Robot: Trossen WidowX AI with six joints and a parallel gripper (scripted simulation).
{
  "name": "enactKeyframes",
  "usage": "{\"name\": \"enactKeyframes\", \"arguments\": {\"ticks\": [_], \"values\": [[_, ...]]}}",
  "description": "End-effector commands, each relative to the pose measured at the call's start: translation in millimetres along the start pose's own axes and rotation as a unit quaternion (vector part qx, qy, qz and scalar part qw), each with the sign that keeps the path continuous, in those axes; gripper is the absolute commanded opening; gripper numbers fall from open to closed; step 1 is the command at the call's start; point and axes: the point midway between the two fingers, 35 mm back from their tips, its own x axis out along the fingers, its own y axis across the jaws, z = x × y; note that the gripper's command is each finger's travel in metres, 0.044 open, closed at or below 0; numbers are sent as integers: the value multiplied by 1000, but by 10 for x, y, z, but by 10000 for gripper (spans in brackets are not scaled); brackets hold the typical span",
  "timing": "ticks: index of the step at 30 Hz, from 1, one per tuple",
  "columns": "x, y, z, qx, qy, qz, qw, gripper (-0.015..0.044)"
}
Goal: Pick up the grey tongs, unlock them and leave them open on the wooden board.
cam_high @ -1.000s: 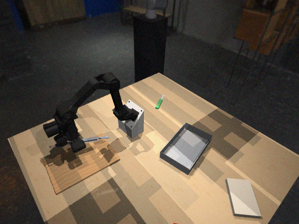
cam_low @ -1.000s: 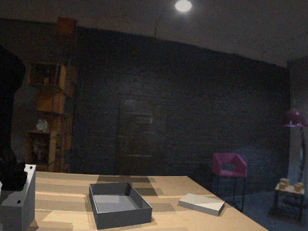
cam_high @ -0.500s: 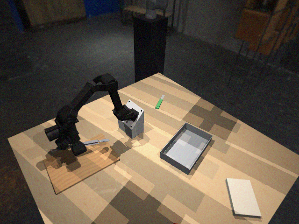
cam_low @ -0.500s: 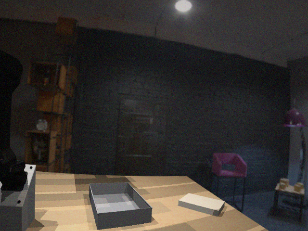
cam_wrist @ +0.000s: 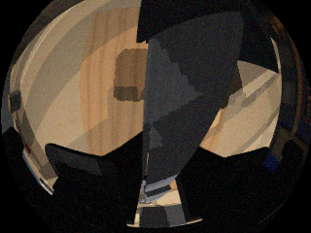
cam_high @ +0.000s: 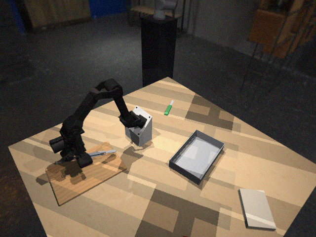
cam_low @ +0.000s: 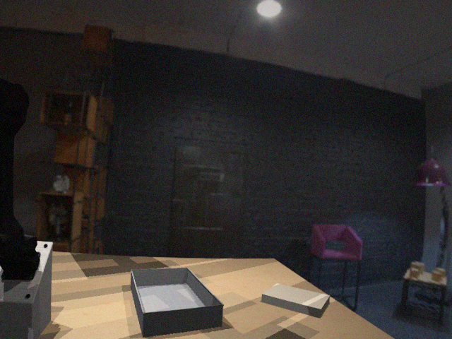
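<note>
Nearby, roasting tin [cam_high: 197, 156], green marker [cam_high: 168, 108], grey mount [cam_high: 139, 130]

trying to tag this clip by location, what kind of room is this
Probably a dim loft or studio lounge rather than a kitchen: a dark brick wall, wooden shelving, a magenta armchair, and a patchwork wooden table.

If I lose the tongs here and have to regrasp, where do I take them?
Around mid-length, from above, where the gripper is shut on the tongs now: they lie nearly level over the wooden board, long axis sideways, so the fingers close across both arms.
</note>
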Motion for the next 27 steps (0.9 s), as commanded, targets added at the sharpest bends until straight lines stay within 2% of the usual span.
{"name": "enactKeyframes", "arguments": {"ticks": [1,22,27], "values": [[89,-8,-31,3,3,-3,1000,-150],[332,-3,-75,4,3,-2,1000,-150],[310,5,-54,1,1,0,1000,-19]]}}
